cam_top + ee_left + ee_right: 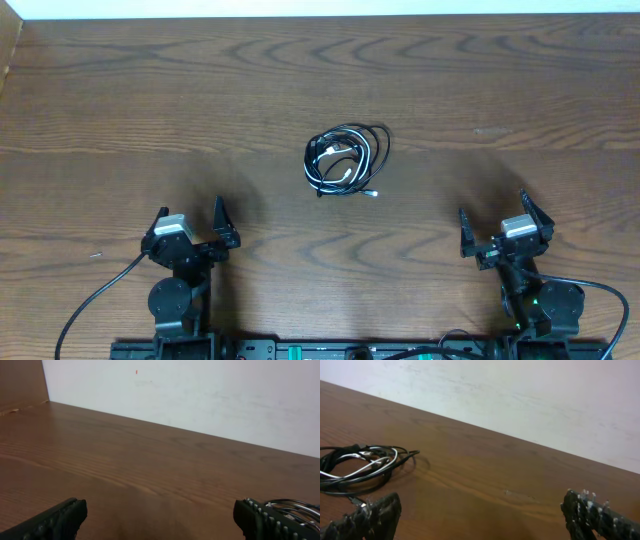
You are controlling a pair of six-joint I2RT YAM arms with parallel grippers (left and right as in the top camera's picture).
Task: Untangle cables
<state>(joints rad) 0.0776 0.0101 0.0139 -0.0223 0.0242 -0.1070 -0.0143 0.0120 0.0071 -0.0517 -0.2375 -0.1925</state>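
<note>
"Cables (346,160), where are they lying?"

"Middle of the wooden surface (120,100), coiling together in one small bundle. Black cord (384,142) is looping round the white cord (347,172). Both arms are sitting at the near edge, well apart from it."

"Claws?"

"Left claw (190,212) and right claw (493,208) are both gaping wide, holding nothing."

"How is the bundle going to handle?"

"I'm judging it light, limp and a bit springy. Loops will likely be dragging along together rather than lifting clean, and thin cord may be slipping out of a pinch. A small plug end (373,192) is poking out on the near side. I'm favouring that, or the outer black loop, for one claw, with the other pinning the rest."
</note>
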